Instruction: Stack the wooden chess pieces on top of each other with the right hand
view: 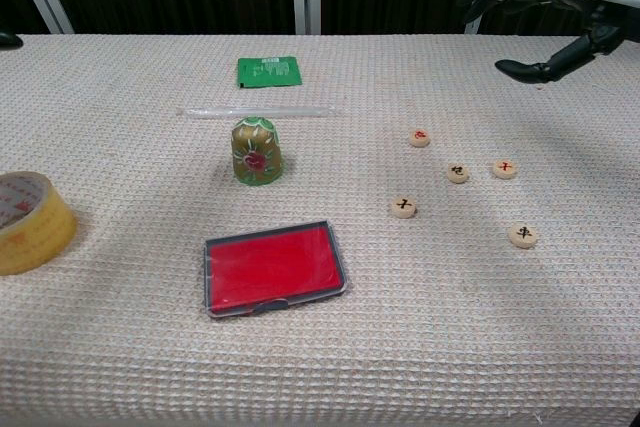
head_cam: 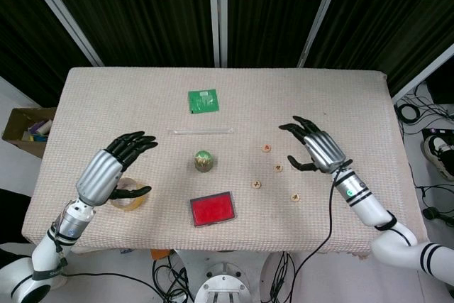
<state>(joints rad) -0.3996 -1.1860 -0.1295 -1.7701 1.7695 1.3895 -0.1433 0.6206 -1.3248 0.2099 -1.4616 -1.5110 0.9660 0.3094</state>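
Nearest us, the red case [view: 274, 267] is lying flat on the tabletop [head_cam: 340, 90]. Chess pieces [view: 457, 173] are sitting scattered, unstacked, just left and near of the right robot hand [head_cam: 312, 147], which is hovering open, empty, and far closer than the left.

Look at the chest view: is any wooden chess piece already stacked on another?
No: all five wooden chess pieces lie singly and apart on the table, none atop another.
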